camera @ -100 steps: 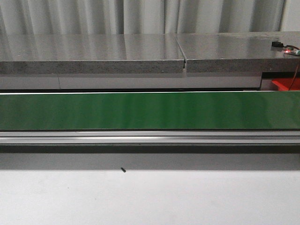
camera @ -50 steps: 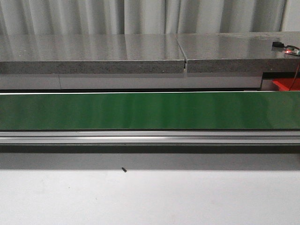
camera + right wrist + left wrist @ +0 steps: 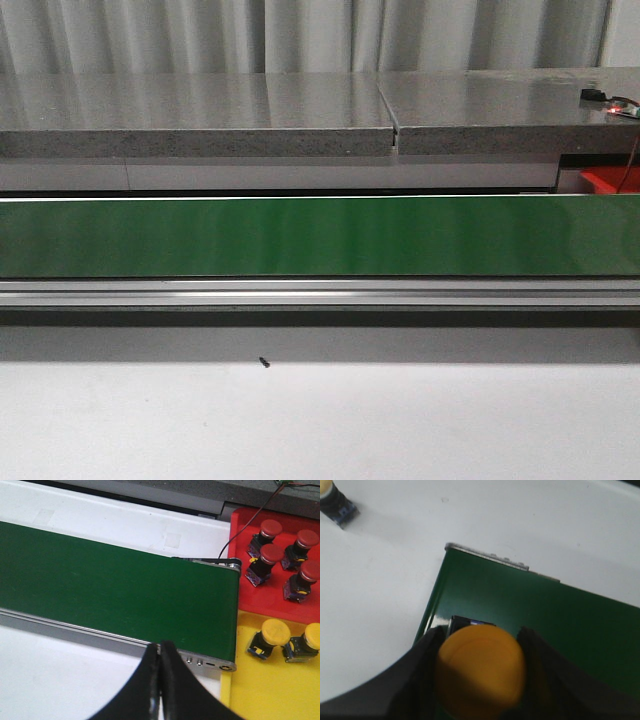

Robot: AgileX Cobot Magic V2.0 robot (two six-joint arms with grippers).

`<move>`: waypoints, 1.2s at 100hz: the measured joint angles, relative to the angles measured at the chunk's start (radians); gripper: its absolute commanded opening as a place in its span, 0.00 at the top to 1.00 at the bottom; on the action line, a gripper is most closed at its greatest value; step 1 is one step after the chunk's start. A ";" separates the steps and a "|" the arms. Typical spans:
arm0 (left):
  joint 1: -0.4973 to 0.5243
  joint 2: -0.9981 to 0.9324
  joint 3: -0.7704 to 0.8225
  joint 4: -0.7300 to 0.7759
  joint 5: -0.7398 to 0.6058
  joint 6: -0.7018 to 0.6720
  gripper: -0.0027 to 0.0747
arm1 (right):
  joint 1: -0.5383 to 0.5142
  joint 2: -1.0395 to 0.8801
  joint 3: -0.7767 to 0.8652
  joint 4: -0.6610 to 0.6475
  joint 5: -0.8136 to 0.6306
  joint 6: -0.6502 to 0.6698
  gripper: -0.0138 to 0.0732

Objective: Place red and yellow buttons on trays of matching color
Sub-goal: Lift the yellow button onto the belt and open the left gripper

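Observation:
My left gripper (image 3: 481,642) is shut on a yellow button (image 3: 480,675), holding it by the sides just above the end of the green belt (image 3: 545,620). My right gripper (image 3: 160,647) is shut with nothing in it, over the belt's near rail. Beside the other end of the belt (image 3: 125,590) lies the red tray (image 3: 280,607) holding several red buttons (image 3: 272,555). The yellow tray (image 3: 270,690) holds two yellow buttons (image 3: 275,631). Neither gripper shows in the front view.
Another yellow-capped button (image 3: 332,500) lies on the white table beyond the belt's end. The green belt (image 3: 320,236) crosses the whole front view, with a grey stone counter (image 3: 200,120) behind it. A small black speck (image 3: 263,362) lies on the white table.

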 measured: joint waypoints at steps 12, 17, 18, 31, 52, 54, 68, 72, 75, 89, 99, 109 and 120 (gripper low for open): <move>-0.023 0.000 0.041 0.000 -0.042 0.009 0.80 | 0.000 0.000 0.000 0.000 0.000 0.000 0.92; -0.036 0.000 0.051 -0.001 -0.061 0.009 0.80 | 0.000 0.000 0.000 0.000 0.000 0.000 0.92; -0.040 0.000 0.053 -0.001 -0.064 0.009 0.80 | 0.000 0.000 0.000 0.000 0.000 0.000 0.92; -0.075 0.000 0.059 -0.005 -0.108 0.011 0.80 | 0.000 0.000 0.000 0.000 0.000 0.000 0.92; -0.107 0.033 0.060 -0.011 -0.129 0.011 0.80 | 0.000 0.000 0.000 0.000 0.000 0.000 0.92; -0.107 0.035 0.060 -0.011 -0.129 0.011 0.80 | 0.000 0.000 0.000 0.000 0.000 0.000 0.92; -0.109 0.056 0.060 -0.011 -0.129 0.012 0.80 | 0.000 0.000 0.000 0.000 0.000 0.000 0.92; -0.109 0.061 0.060 -0.011 -0.127 0.012 0.80 | 0.000 0.000 0.000 0.000 0.000 0.000 0.92; -0.109 0.065 0.060 -0.011 -0.125 0.012 0.80 | 0.000 0.000 0.000 0.000 0.000 0.000 0.92; -0.111 0.077 0.060 -0.020 -0.125 0.012 0.78 | 0.000 0.000 0.000 0.000 0.000 0.000 0.92; -0.113 0.077 0.060 -0.026 -0.125 0.012 0.74 | 0.000 0.000 0.000 0.000 0.000 0.000 0.92; -0.113 0.077 0.060 -0.026 -0.125 0.012 0.57 | 0.000 0.000 0.000 0.000 0.000 0.000 0.92; -0.113 0.077 0.060 -0.024 -0.123 0.012 0.32 | 0.000 0.000 0.000 0.000 0.000 0.000 0.92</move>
